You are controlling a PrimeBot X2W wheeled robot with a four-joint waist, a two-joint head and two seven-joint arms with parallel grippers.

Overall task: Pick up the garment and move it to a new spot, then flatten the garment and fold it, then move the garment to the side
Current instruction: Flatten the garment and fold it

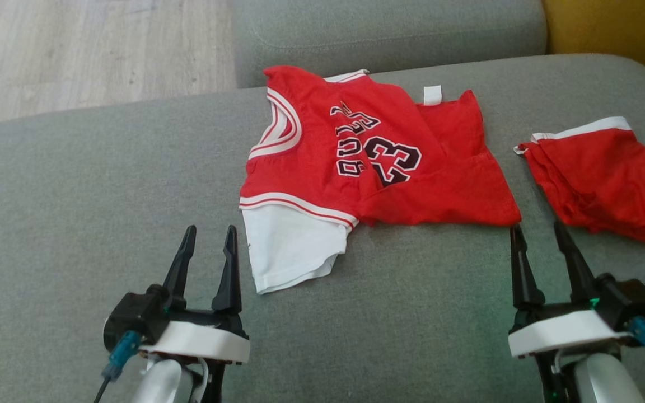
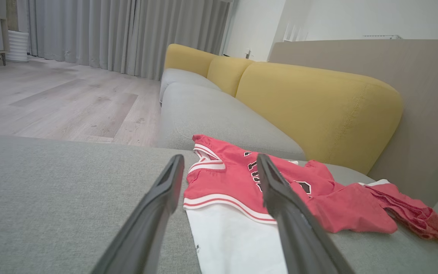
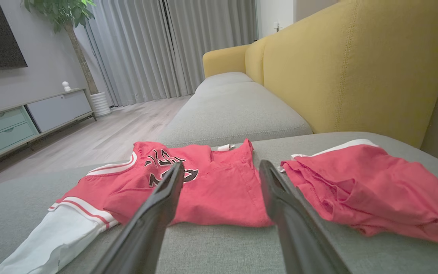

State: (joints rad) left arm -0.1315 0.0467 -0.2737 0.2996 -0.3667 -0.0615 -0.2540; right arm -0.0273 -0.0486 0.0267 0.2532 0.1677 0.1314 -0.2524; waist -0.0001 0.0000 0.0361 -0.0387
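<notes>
The red jersey (image 1: 367,162) lies spread out but rumpled on the grey sofa seat (image 1: 76,196). Its black "23" and lettering face up, and a white sleeve (image 1: 289,246) sticks out from its striped armhole toward the robot. A white tag (image 1: 432,95) shows at its far edge. Just to the right, apart from it, a pair of red shorts (image 1: 597,173) with a white waistband sits in a loose heap on the same cushion.

The left fingers (image 1: 227,274) are spread as wide as they go and hold nothing. They point up toward the jersey, and the inner tip is just beside the sleeve's left edge. Seen from the left wrist, the sleeve (image 2: 234,236) and the jersey's striped hem lie between the two dark fingers (image 2: 158,205), low over the cushion.

The right fingers (image 1: 521,268) are also fully spread and empty. One tip sits right at the jersey's near right corner, and I can't tell whether it touches the cloth. The other tip is close to the near edge of the shorts. From the right wrist, the jersey (image 3: 211,190) lies in and to the left of the gap between the fingers (image 3: 280,201) and the shorts (image 3: 363,190) to the right, with the yellow backrest (image 3: 356,64) behind them.
</notes>
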